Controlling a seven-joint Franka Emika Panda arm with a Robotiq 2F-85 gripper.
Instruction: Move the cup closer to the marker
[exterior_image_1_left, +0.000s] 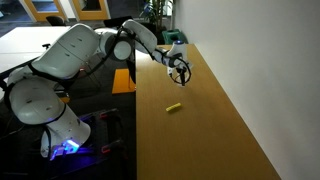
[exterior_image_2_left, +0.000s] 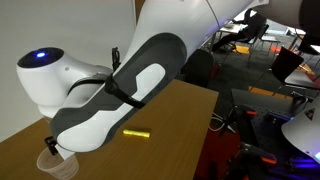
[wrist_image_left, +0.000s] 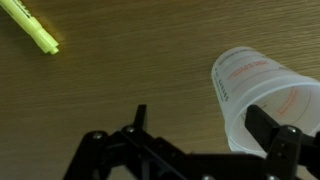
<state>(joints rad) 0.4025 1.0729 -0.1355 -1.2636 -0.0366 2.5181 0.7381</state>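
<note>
The translucent whitish cup (wrist_image_left: 258, 85) sits at the right of the wrist view, with red print on its wall. It also shows in an exterior view (exterior_image_2_left: 57, 163), upright on the wooden table. My gripper (wrist_image_left: 200, 116) is open. Its right finger overlaps the cup's mouth, and its left finger stands well clear of the cup's outer wall. The yellow marker (wrist_image_left: 30, 27) lies flat at the top left of the wrist view, apart from the cup. It shows in both exterior views (exterior_image_1_left: 174, 107) (exterior_image_2_left: 136, 132). My gripper (exterior_image_1_left: 180, 70) is low over the table, beyond the marker.
The wooden table (exterior_image_1_left: 205, 140) runs along a white wall (exterior_image_1_left: 260, 60). Its other long edge drops off to the floor beside the robot base (exterior_image_1_left: 60, 130). My arm (exterior_image_2_left: 130, 85) fills much of an exterior view. Office desks and chairs (exterior_image_2_left: 265, 45) stand behind.
</note>
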